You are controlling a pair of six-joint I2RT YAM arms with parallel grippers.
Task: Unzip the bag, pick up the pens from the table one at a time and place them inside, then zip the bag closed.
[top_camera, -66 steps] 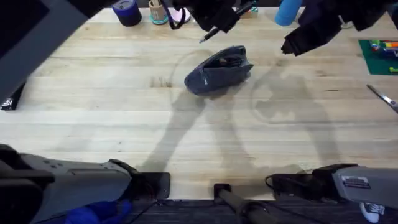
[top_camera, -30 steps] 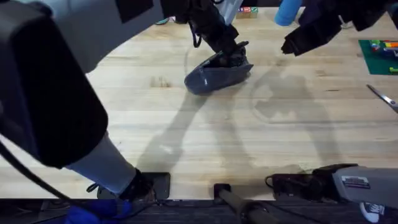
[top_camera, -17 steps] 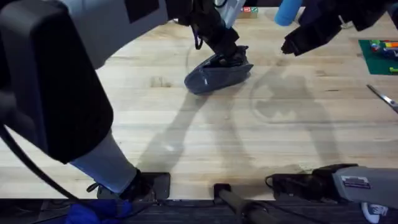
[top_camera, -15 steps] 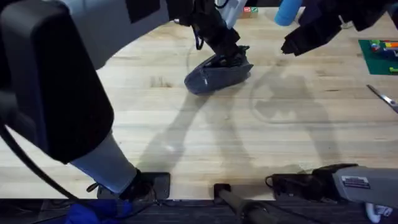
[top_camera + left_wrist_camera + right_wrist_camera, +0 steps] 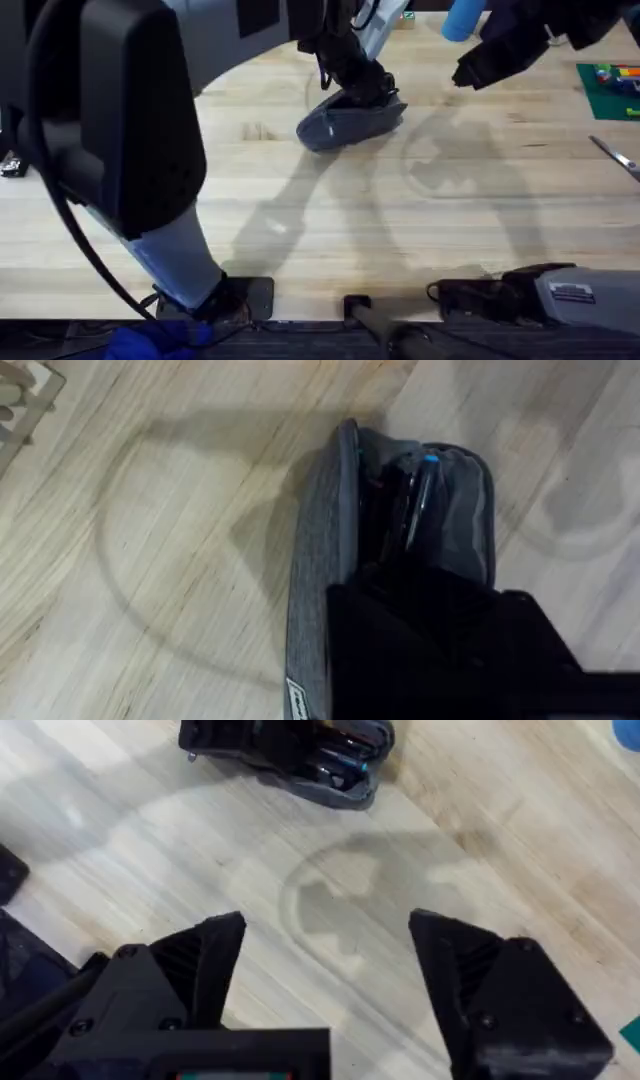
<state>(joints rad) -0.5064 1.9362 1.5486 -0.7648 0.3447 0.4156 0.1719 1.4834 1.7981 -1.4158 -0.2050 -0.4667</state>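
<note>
The left end effector (image 5: 368, 88) is down at the open mouth of the bag (image 5: 345, 120), its black fingers (image 5: 440, 645) sunk into the top of the pouch; whether they are parted or pressed together cannot be told, since their tips are lost in the dark opening. In the left wrist view the bag (image 5: 330, 560) lies with its zipper undone and its grey-blue sides spread apart; inside it lie black pens (image 5: 412, 510), one with a small blue mark at its end, packed side by side against the lining. The bag rests on the pale wooden surface (image 5: 300, 220), with the left arm rising large and dark over the near left of it. The right end effector (image 5: 325, 965) hangs released, its two black fingers (image 5: 195, 965) held wide apart above bare wood to the right of the bag and well clear of it; from there the bag (image 5: 300, 755) shows farther off with pens in its open mouth. Silver scissors (image 5: 615, 155) lie on the surface far to the right of the bag, near a green mat (image 5: 608, 88); a blue cylinder (image 5: 463, 18) stands beyond the bag to its right.
</note>
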